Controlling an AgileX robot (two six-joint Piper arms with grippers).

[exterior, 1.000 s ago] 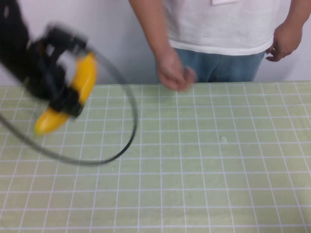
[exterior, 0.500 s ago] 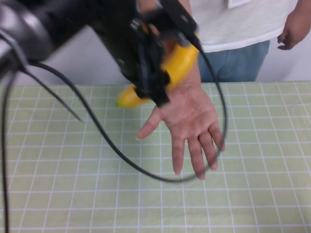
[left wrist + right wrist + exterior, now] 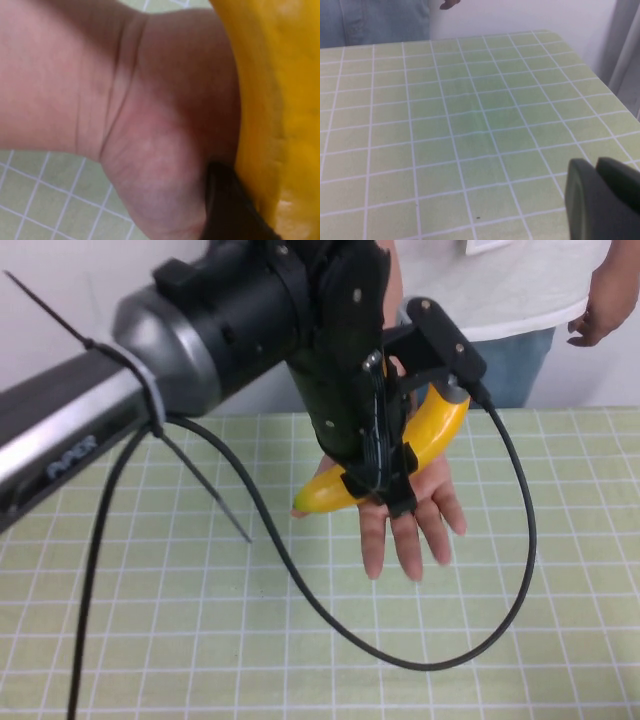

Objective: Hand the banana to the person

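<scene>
My left gripper (image 3: 386, 454) is shut on the yellow-orange banana (image 3: 438, 425), which it holds crosswise just above the open palm (image 3: 412, 523) of the person (image 3: 500, 285). The palm is stretched out face up over the table; whether the banana touches it I cannot tell. In the left wrist view the banana (image 3: 280, 100) lies against the person's wrist and palm heel (image 3: 150, 130), with one black fingertip (image 3: 225, 210) beside it. My right gripper (image 3: 600, 200) is shut and empty, held well above table height, and does not show in the high view.
The green grid-patterned table (image 3: 150, 620) has a black cable (image 3: 505, 590) looping from my left arm above it. The person's other hand (image 3: 605, 315) hangs at the far right. The table's right edge (image 3: 605, 85) and a pale wall show in the right wrist view.
My left arm has swung the banana from the far left to over the person's palm. The person's hand has opened and stretched out over the table.
</scene>
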